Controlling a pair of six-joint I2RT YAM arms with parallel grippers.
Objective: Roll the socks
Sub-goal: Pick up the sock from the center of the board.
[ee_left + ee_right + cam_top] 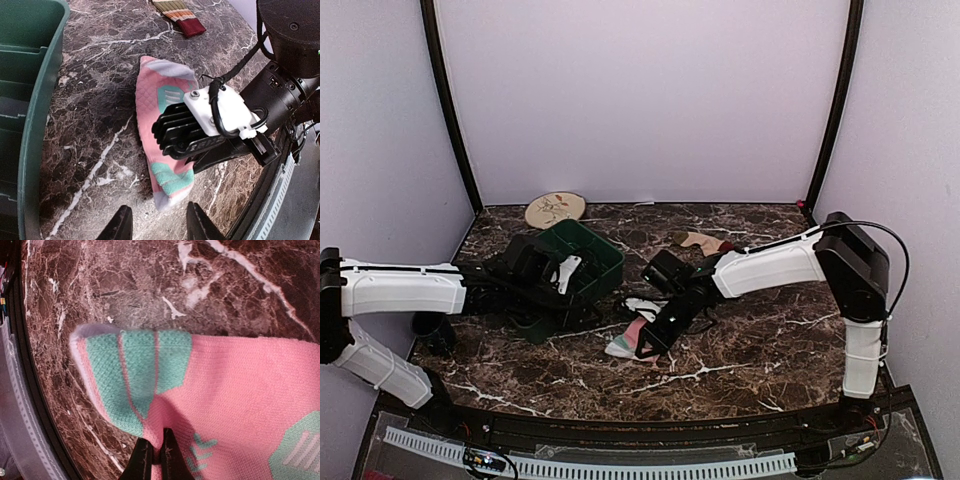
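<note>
The pink sock with mint-green patches lies flat on the dark marble table, just right of the green bin. My right gripper is down on it and shut, pinching a small fold of pink fabric near the sock's mint-green end. In the left wrist view the same sock lies partly under the right arm's black and white wrist. My left gripper hovers open just short of that end, with nothing between its fingers. The tan striped sock with a dark red toe lies apart, farther back.
A dark green bin stands under my left arm, close to the pink sock. A round patterned plate lies at the back left by the wall. The table's front rail runs close in front of the right gripper.
</note>
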